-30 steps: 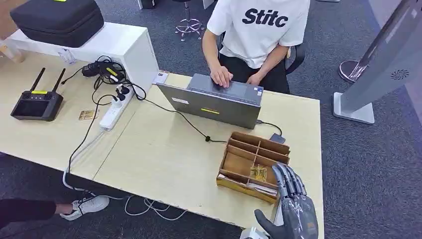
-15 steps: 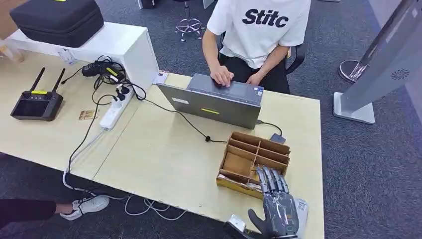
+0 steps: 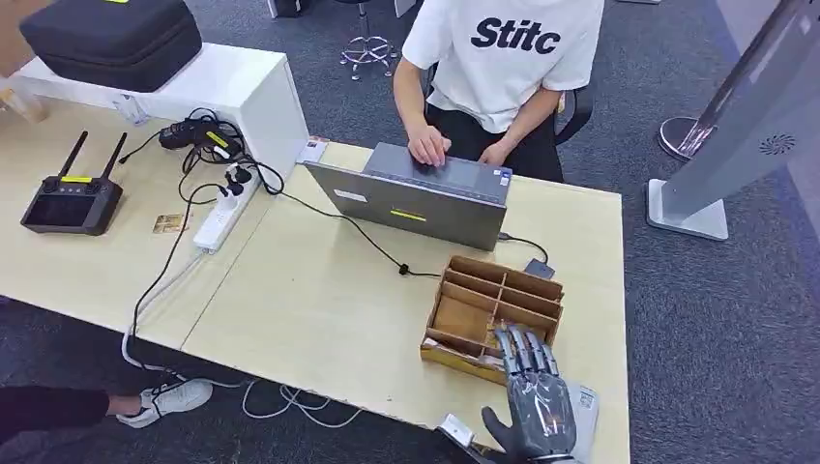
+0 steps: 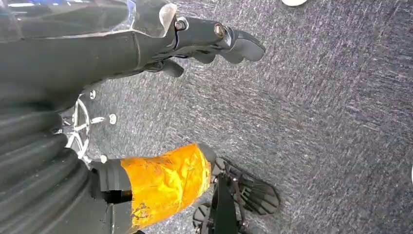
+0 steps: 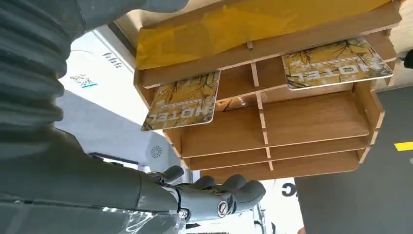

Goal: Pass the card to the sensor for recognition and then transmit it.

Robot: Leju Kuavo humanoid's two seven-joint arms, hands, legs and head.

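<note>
A wooden divided box [image 3: 481, 293] stands near the table's right front corner. In the right wrist view the box [image 5: 311, 122] holds two gold-patterned hotel cards, one [image 5: 184, 100] and another [image 5: 336, 63], each leaning in a near compartment. My right hand [image 3: 535, 398] hovers over the box's near right compartments, fingers stretched forward and holding nothing; its fingers [image 5: 219, 192] appear in the wrist view. A white flat device [image 3: 583, 408] lies on the table just right of that hand. My left hand [image 4: 214, 41] hangs over grey carpet, empty.
A person in a white shirt [image 3: 498, 58] types on a grey laptop [image 3: 416, 198] behind the box. A small dark device [image 3: 540, 269] on a cable lies beside the box. A power strip [image 3: 224, 215], a controller [image 3: 73, 203] and a grey kiosk [image 3: 745, 126] stand further off.
My right hand moved left and lowered over the box's near compartments, covering the card seen there before. It has barely moved in the last half second.
</note>
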